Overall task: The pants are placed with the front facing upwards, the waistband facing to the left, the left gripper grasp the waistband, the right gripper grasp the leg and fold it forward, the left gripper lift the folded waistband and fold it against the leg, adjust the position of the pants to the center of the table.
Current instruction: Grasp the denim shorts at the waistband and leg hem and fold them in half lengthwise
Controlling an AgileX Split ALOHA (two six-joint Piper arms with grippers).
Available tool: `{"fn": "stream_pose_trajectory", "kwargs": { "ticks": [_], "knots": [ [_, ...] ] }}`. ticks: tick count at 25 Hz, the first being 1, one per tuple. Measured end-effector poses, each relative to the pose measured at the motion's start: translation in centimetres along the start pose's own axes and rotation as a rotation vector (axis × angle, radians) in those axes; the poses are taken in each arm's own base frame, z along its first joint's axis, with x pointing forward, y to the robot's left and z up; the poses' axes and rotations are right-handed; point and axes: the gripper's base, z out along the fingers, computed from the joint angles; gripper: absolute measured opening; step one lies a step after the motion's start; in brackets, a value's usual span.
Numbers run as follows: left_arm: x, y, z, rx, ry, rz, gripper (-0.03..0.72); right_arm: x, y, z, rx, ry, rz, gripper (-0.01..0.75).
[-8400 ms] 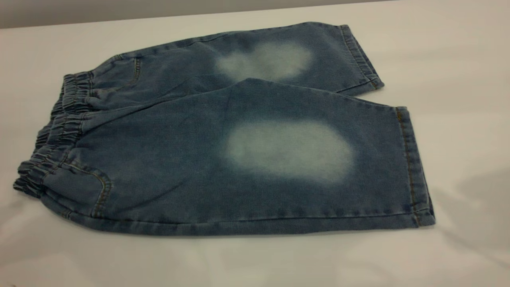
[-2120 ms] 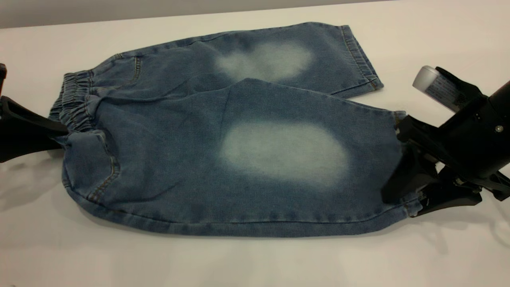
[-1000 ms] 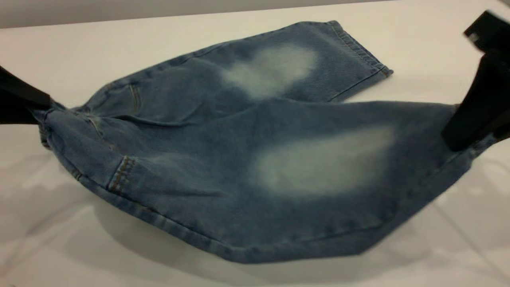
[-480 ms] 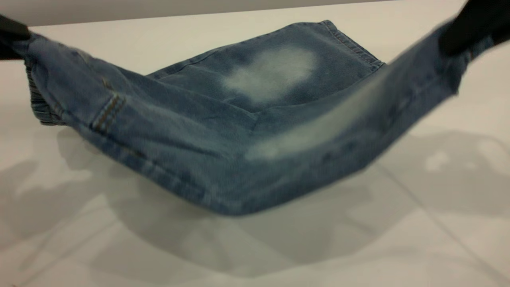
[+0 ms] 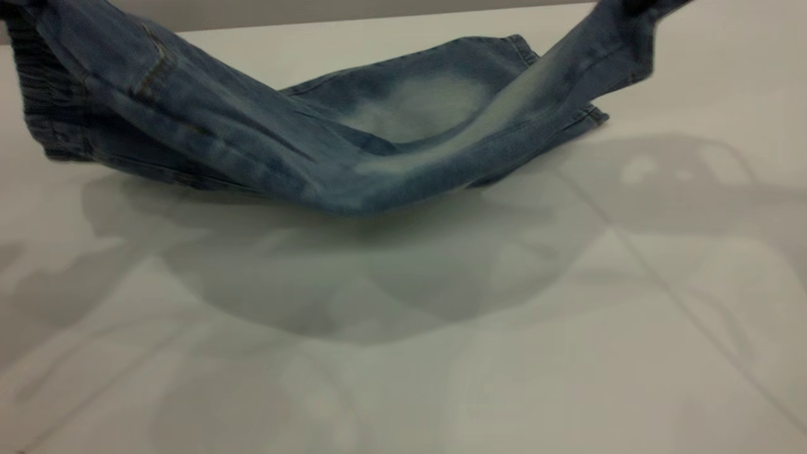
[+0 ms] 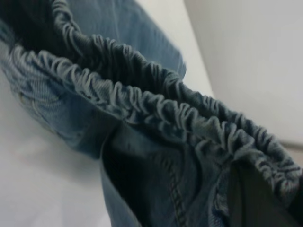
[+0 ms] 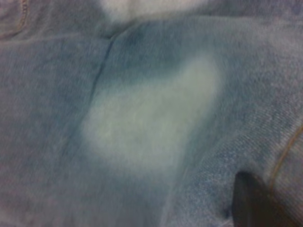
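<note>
The blue denim pants (image 5: 265,157) hang between two raised ends and sag in the middle just above the table (image 5: 403,353). The ruffled waistband (image 5: 44,107) is held up at the far left, and the near leg's hem (image 5: 624,44) is held up at the top right. The far leg with its pale patch (image 5: 416,107) lies on the table. Both grippers are above the exterior view's top edge. In the left wrist view my left gripper (image 6: 265,203) is shut on the gathered waistband (image 6: 156,109). In the right wrist view my right gripper (image 7: 258,208) is shut on the leg (image 7: 142,127), one dark finger (image 7: 250,201) showing.
Broad soft shadows of the pants and arms lie across the table's near half (image 5: 378,277). The table's far edge (image 5: 353,20) runs behind the pants.
Both held ends have risen and moved toward the far side. The near leg has lifted off the table and swung over toward the far leg; the grippers have left the exterior view.
</note>
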Motion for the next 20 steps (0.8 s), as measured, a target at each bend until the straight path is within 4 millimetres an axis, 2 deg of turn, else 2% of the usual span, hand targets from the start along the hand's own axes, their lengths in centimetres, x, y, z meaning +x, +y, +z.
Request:
{"fn": "stream_pose_trajectory", "kwargs": {
  "ticks": [4, 10, 16, 20],
  "knots": [
    [-0.8, 0.0, 0.0, 0.003, -0.089, -0.097, 0.129, -2.6, -0.1, 1.3, -0.019, 0.028, 0.023, 0.024],
    [-2.1, 0.9, 0.1, -0.041, -0.210, -0.188, 0.129, -5.3, 0.3, 1.4, -0.029, -0.050, 0.051, 0.024],
    [-2.6, 3.1, 1.7, -0.109, -0.178, -0.274, 0.129, -7.1, 0.4, 2.5, -0.076, -0.050, 0.105, 0.024],
    [-3.2, 4.7, 2.7, -0.172, -0.174, -0.333, 0.129, -7.9, -0.2, 4.2, -0.100, -0.007, 0.148, 0.024]
  ]
}}
